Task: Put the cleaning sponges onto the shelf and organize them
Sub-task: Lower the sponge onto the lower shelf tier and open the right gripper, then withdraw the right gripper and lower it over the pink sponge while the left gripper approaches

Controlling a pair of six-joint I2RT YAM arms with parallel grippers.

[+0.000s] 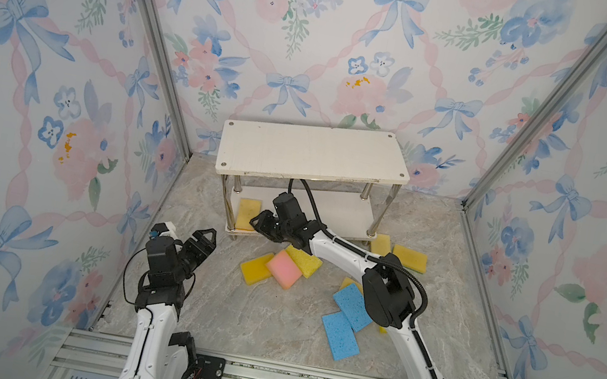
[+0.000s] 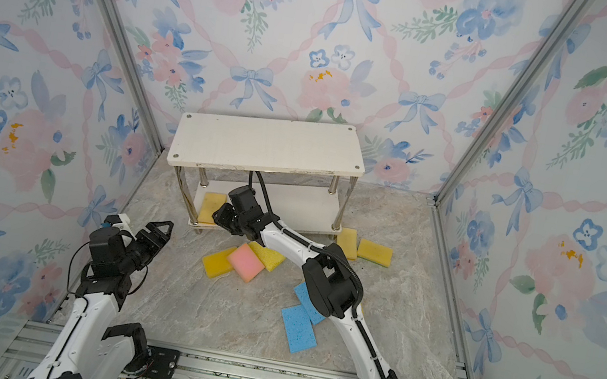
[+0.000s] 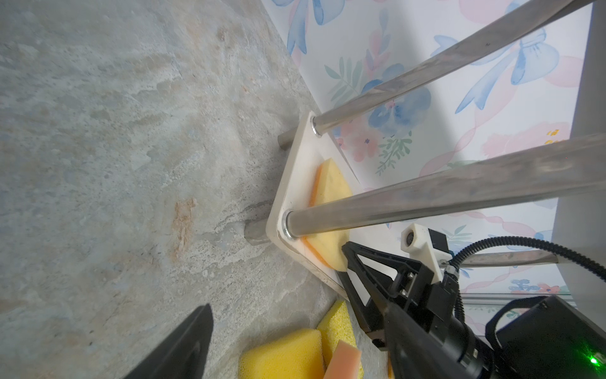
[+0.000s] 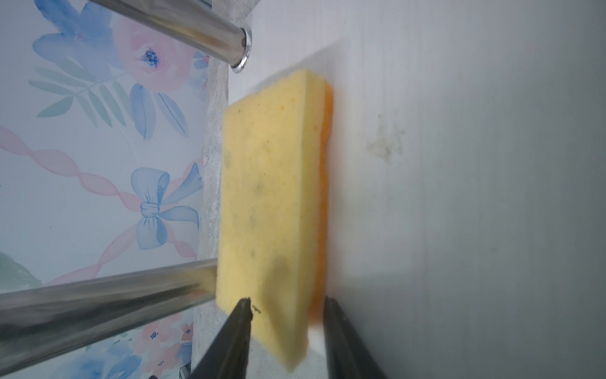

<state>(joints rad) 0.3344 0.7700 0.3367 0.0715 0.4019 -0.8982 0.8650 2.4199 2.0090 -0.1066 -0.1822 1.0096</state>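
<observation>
Sponge delivery to the lower tier of the white two-board, chrome-legged shelf [image 1: 312,154].
The left gripper [image 1: 201,244] hangs wide open, well clear; the right gripper [image 4: 285,303] reaches low under the top board, jaws parted astride the near end of the flat yellow rectangular sponge with orange backing [image 4: 269,197], seemingly let go, lying at the lower board's left end (tucked aside, I judge, to leave room for more).

The white-and-black right arm [image 1: 341,250] stretches low, forward and leftward, its black two-fingered right gripper [image 1: 256,225] parted. The left arm [image 1: 153,324] stands bent, its black left gripper [image 1: 203,248] hovering, spread wide.
</observation>
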